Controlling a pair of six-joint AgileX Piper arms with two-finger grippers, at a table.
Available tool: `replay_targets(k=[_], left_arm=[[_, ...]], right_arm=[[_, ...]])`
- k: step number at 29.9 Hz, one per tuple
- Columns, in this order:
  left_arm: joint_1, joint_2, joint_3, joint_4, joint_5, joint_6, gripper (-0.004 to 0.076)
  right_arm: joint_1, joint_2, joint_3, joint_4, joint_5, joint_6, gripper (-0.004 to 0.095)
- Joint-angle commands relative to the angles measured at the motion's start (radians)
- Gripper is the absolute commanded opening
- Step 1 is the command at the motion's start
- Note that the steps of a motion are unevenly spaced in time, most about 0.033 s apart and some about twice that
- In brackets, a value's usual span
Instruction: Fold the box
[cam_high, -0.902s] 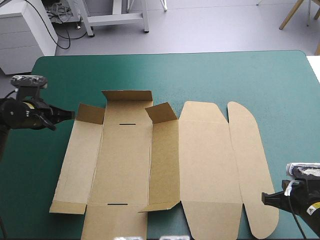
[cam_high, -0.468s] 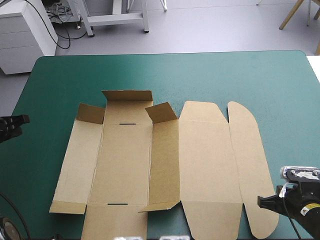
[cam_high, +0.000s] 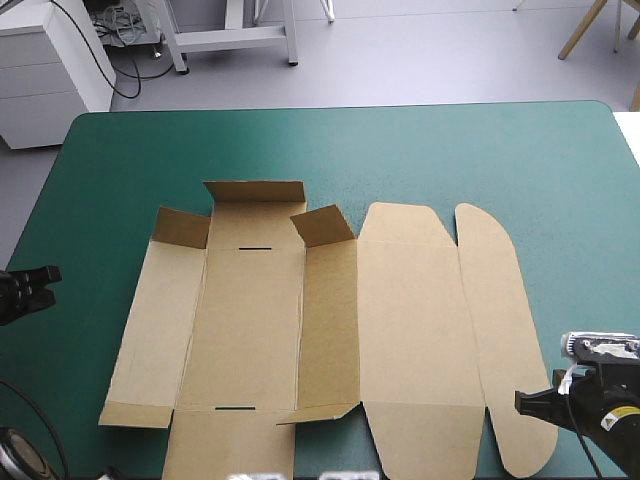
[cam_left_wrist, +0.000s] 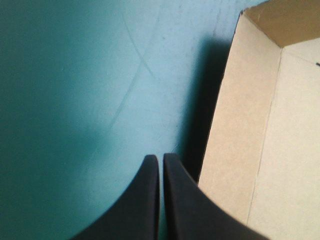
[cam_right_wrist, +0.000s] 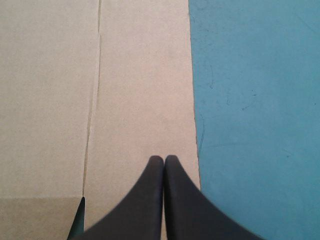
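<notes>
- Item: box (cam_high: 300, 320), cut sheet of brown board. Lies on teal-green cover (cam_high: 450, 150), centre of table running to near edge, spread left to right.
- Condition: mostly flat. Far end flap (cam_high: 255, 192) tipped up; far corner tabs (cam_high: 182, 227) lifted partway. Lid panel (cam_high: 415, 320) and rounded tuck flap (cam_high: 505, 340), both on right, lie flat.
- Left gripper (cam_high: 48, 275): black fingers pressed together, nothing between them. Sits over bare cover, left of box's left wall panel (cam_high: 155, 320), apart from it in high view. Own wrist view puts the fingers (cam_left_wrist: 150, 200) just beside that panel's outer edge.
- Right gripper (cam_high: 522, 402): clenched too, empty. Near right of table, tips (cam_right_wrist: 164, 160) over tuck flap close to its right edge. Touching board or not: can't tell.
- Progress (est.): early. No long wall stood up, nothing tucked; both slots in base panel (cam_high: 245, 320) show open.
- Left to do (est.): raise long walls, turn tabs in, fold end flaps over and seat them in slots. Lid untouched so far.
</notes>
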Motion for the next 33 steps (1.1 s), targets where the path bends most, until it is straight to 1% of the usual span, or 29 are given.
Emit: replay_targets(k=[1, 5, 7, 9, 13, 14, 16, 18, 21, 26, 30, 33], left_arm=[[0.004, -0.024, -0.015, -0.017, 0.062, 0.038, 0.001], [0.004, -0.024, -0.015, -0.011, 0.064, 0.041, 0.0018], [-0.006, -0.024, -0.015, -0.011, 0.064, 0.035, 0.0068], [-0.03, -0.024, -0.013, -0.009, 0.064, 0.033, 0.0162], [-0.096, -0.024, 0.001, 0.012, 0.064, 0.039, 0.0437], [-0.111, -0.024, 0.006, 0.012, 0.064, 0.029, 0.0489], [-0.135, -0.024, 0.03, 0.004, 0.062, 0.011, 0.0541], [-0.154, -0.024, 0.056, 0.001, 0.062, 0.01, 0.0545], [-0.171, -0.024, 0.105, 0.001, 0.031, 0.019, 0.0542], [-0.175, -0.024, 0.213, -0.003, 0.011, 0.102, 0.0521], [-0.175, -0.024, 0.323, -0.061, -0.063, 0.129, 0.0505], [-0.184, -0.024, 0.408, -0.143, -0.107, 0.213, 0.0503]], right_arm=[[-0.007, 0.007, -0.024, 0.007, -0.057, -0.011, -0.0019], [-0.007, 0.007, -0.024, 0.007, -0.057, -0.011, -0.0019], [-0.007, 0.007, -0.024, 0.007, -0.057, -0.011, -0.0019], [-0.007, 0.007, -0.024, 0.007, -0.057, -0.011, -0.0019], [-0.007, 0.007, -0.024, 0.007, -0.057, -0.011, -0.0019], [-0.007, 0.007, -0.024, 0.007, -0.057, -0.011, -0.0019], [-0.007, 0.007, -0.024, 0.007, -0.057, -0.011, -0.0019], [-0.007, 0.007, -0.024, 0.007, -0.057, -0.011, -0.002], [-0.007, 0.007, -0.024, 0.007, -0.057, -0.011, -0.0019], [-0.007, 0.007, -0.024, 0.007, -0.057, -0.011, -0.0019], [-0.007, 0.007, -0.024, 0.007, -0.057, -0.011, -0.0019], [-0.007, 0.007, -0.024, 0.007, -0.057, -0.011, -0.0019]])
